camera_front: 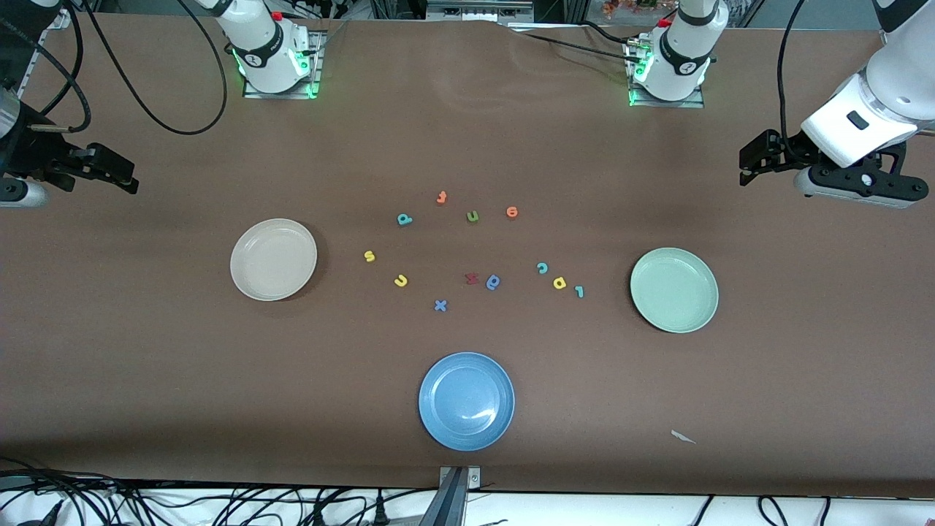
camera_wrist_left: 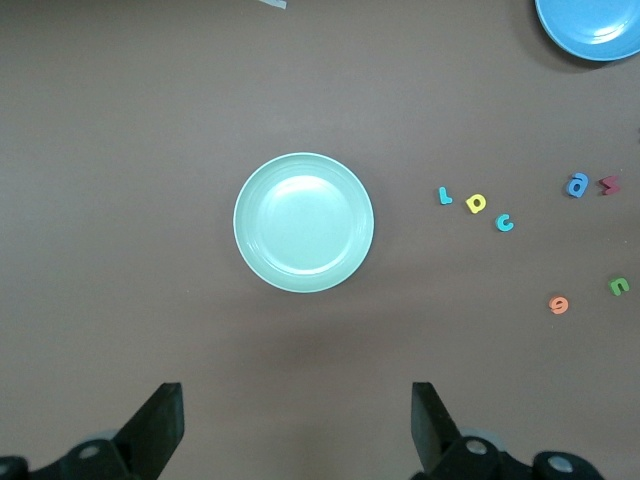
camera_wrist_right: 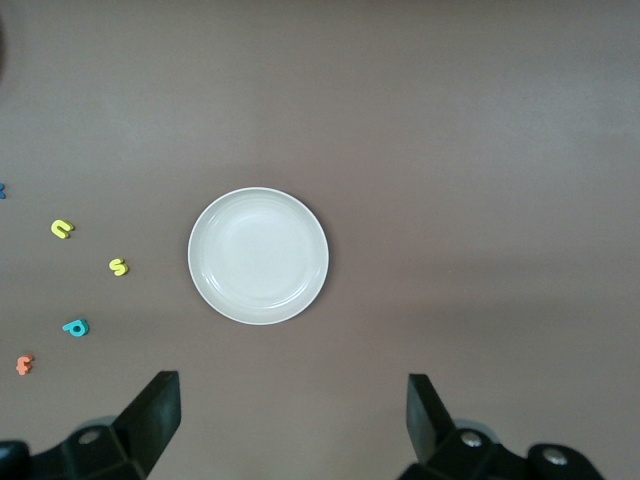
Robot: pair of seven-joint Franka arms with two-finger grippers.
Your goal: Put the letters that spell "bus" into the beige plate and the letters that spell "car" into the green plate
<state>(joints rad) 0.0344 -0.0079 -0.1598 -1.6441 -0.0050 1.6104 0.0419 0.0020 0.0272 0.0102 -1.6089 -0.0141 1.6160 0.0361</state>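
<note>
Front view: the beige plate (camera_front: 273, 259) lies toward the right arm's end of the table and the green plate (camera_front: 674, 289) toward the left arm's end — both hold nothing. A blue plate (camera_front: 467, 401) sits nearer the front camera, between them, also bare. All letters lie on the brown table (camera_front: 146, 351) between the plates. The teal "b" (camera_front: 404, 218), yellow "s" (camera_front: 369, 256) and yellow "u" (camera_front: 400, 280) are scattered beside the beige plate. The teal "c" (camera_front: 542, 268), yellow "a" (camera_front: 559, 282) and light teal "r" (camera_front: 579, 291) form a short line beside the green plate. Among them lie a green "u" (camera_front: 472, 215), two orange letters (camera_front: 441, 197), a red letter (camera_front: 472, 277), a darker blue letter (camera_front: 494, 282) and a blue "x" (camera_front: 440, 305). The left gripper (camera_front: 746, 166) and the right gripper (camera_front: 124, 175) wait in the air over the table's ends, each with fingers spread wide and empty.

Left wrist view: the left gripper's fingers (camera_wrist_left: 160, 425) stand wide apart, looking down on the green plate (camera_wrist_left: 303, 222); the "r" (camera_wrist_left: 445, 196), "a" (camera_wrist_left: 477, 204) and "c" (camera_wrist_left: 505, 222) lie just beside it.

Right wrist view: the right gripper's fingers (camera_wrist_right: 155, 415) are likewise apart over the beige plate (camera_wrist_right: 258, 256) — the "u" (camera_wrist_right: 62, 229), "s" (camera_wrist_right: 118, 267) and "b" (camera_wrist_right: 75, 327) lie near it.
</note>
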